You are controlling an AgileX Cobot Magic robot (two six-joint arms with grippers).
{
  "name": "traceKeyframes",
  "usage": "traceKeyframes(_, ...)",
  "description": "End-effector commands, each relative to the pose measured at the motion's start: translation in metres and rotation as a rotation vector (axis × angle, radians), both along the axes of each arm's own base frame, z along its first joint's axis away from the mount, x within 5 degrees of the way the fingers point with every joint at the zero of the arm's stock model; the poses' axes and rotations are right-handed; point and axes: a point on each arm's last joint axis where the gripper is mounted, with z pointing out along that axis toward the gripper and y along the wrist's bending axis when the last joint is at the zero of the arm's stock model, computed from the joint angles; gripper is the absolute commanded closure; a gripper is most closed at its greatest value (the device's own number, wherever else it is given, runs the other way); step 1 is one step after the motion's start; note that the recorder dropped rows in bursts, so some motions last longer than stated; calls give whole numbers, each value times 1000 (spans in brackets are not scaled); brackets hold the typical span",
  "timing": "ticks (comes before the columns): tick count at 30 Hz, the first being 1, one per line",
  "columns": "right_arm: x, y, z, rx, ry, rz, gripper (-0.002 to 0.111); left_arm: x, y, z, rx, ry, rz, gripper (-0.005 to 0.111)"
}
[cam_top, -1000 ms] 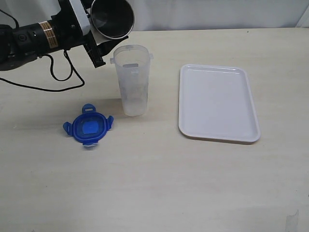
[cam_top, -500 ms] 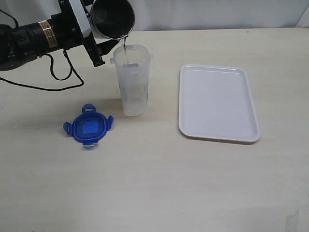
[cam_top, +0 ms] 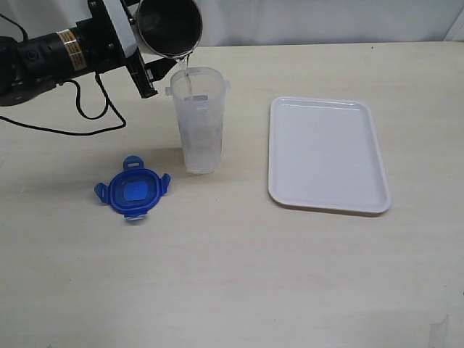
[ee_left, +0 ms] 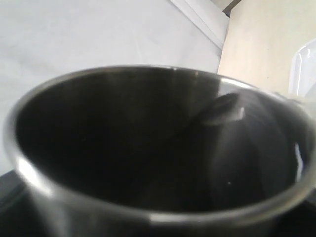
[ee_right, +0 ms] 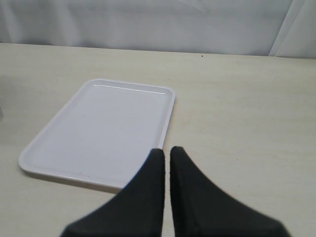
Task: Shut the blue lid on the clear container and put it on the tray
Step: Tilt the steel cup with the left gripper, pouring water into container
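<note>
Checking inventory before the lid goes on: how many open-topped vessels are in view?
2. The clear container stands on the table between the blue lid and the tray; the metal cup is tilted above its rim. None seem hidden.

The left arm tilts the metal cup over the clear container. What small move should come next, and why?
Probably tip the metal cup upright once the water stream ends: it hangs over the rim of the clear container, and the blue lid lies on the table unfitted.
</note>
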Motion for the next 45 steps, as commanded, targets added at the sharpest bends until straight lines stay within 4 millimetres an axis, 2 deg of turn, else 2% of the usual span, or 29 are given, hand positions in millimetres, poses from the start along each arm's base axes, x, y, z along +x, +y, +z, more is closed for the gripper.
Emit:
traceKeyframes(1,0,0,0,-3,-4,-5,104,0,-1,16,-63,-77,-13,107)
traceKeyframes(45,0,0,0,-3,-4,-5,104,0,-2,13,24,-153,-13,107)
